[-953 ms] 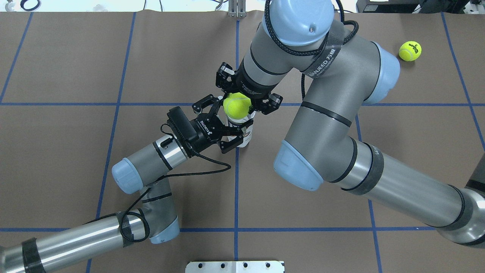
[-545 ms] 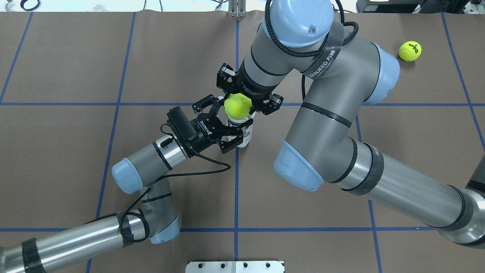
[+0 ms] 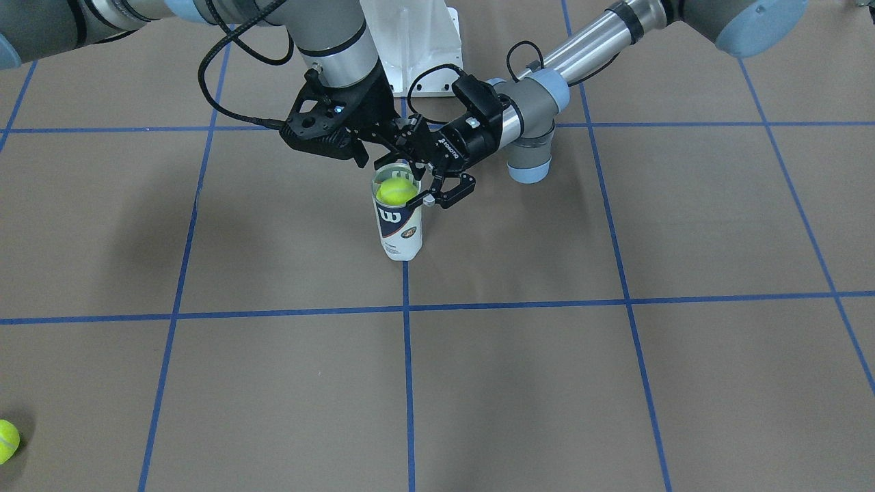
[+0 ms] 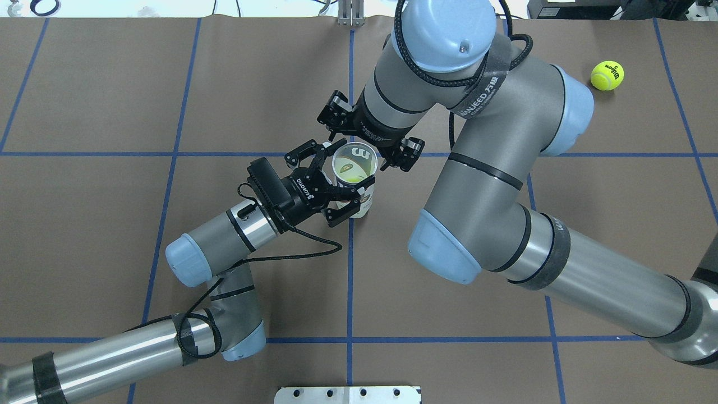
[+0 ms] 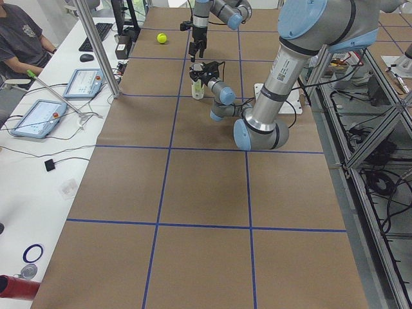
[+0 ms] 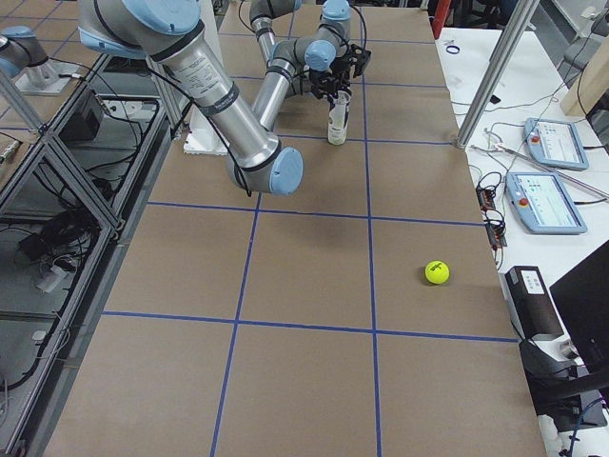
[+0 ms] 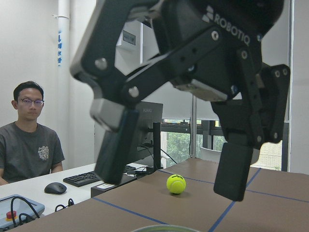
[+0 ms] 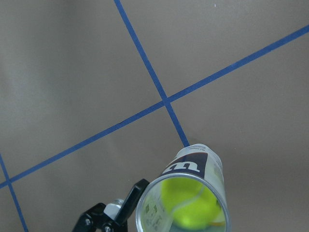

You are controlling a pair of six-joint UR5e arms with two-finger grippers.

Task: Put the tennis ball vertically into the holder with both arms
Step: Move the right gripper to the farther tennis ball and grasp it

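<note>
The holder [image 4: 366,203], a clear tube with a navy "W" label, stands upright at the table's middle [image 3: 398,229]. A tennis ball [image 3: 395,192] sits inside its upper part and shows through the open mouth [image 4: 352,177] and in the right wrist view [image 8: 189,204]. My left gripper [image 4: 343,180] is spread around the holder's side, one finger pad [image 3: 418,201] against the wall. My right gripper [image 4: 366,139] hangs just above the mouth, open and empty. Its spread fingers [image 7: 115,145] fill the left wrist view.
A second tennis ball [image 4: 607,75] lies far off at the table's right back [image 3: 7,441] [image 6: 437,272]. The white pedestal base [image 4: 348,394] is at the robot's edge. Operator desks with tablets [image 5: 38,118] line the far side.
The ball that my right gripper held over the holder's mouth has dropped into the tube. The right gripper has opened. The left gripper has not moved.
</note>
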